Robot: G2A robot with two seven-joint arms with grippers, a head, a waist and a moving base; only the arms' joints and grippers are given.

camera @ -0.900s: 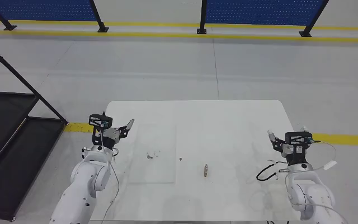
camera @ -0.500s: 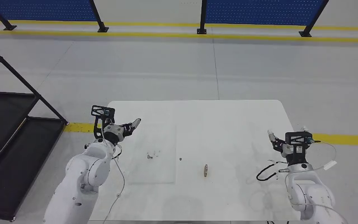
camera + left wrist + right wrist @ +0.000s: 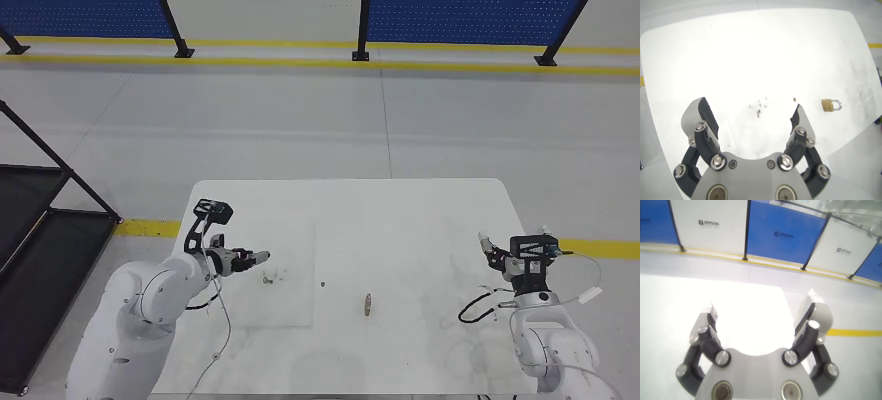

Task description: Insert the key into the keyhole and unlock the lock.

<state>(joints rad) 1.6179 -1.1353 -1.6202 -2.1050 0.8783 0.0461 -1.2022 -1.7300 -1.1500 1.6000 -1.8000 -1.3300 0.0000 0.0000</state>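
A small brass padlock (image 3: pixel 367 304) with a silver shackle lies flat near the table's middle; the left wrist view has the padlock (image 3: pixel 830 105) off to one side of the fingers. A small silvery key (image 3: pixel 268 279) lies on a pale mat left of centre. My left gripper (image 3: pixel 256 258) hovers just left of the key, open and empty. In its own view the left gripper (image 3: pixel 751 106) frames the key (image 3: pixel 758 114) between its spread fingers. My right gripper (image 3: pixel 512 242) sits at the table's right edge, and the right gripper (image 3: pixel 762 306) is open and holds nothing.
The white table (image 3: pixel 420 220) carries a thin pale mat (image 3: pixel 290 312) under the key. A tiny dark speck (image 3: pixel 322 285) lies between key and padlock. A black cable (image 3: pixel 478 306) loops by the right arm. A dark rack (image 3: pixel 30 240) stands off the table's left side.
My left arm has swung in from the table's left edge toward the key, its gripper turning to point right and coming close beside the key. The right arm has not moved.
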